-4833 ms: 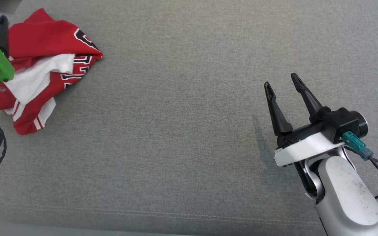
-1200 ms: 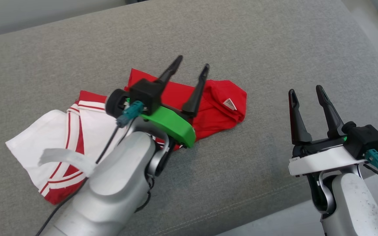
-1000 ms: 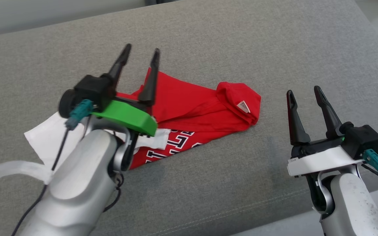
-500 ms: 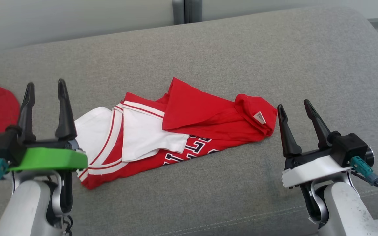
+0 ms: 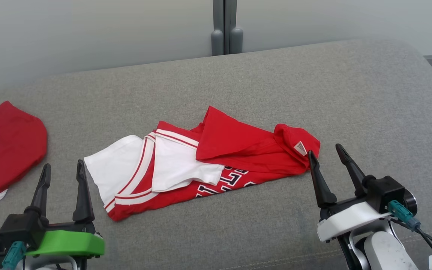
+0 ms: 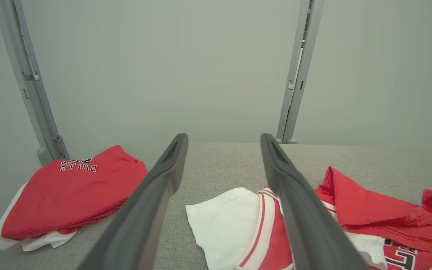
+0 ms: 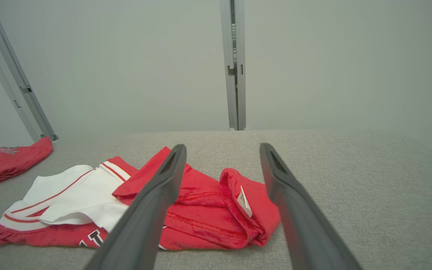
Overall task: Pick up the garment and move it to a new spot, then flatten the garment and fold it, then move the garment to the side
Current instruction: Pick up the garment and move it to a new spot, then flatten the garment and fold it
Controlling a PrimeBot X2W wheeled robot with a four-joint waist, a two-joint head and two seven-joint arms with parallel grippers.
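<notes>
The garment [image 5: 216,157] is a red and white jersey with black lettering, lying crumpled in a long strip across the middle of the grey cushion [image 5: 276,82]. Its white sleeves point left, and its red bunched end with a white tag [image 5: 300,148] points right. My left gripper [image 5: 63,170] stands open at the lower left, just short of the white end [image 6: 223,221]. At the lower right my right gripper [image 5: 326,155] is open too, its left fingertip beside the red end [image 7: 238,210]. Neither holds anything.
A second red garment [image 5: 6,150] with white lettering lies folded at the cushion's left edge [image 6: 69,191]. A pale wall with a grey vertical post [image 5: 224,26] stands behind the cushion. Bare grey fabric stretches to the right and in front of the jersey.
My left gripper drew back to the lower left. The head camera tilted up, bringing the wall and the second red garment into view.
</notes>
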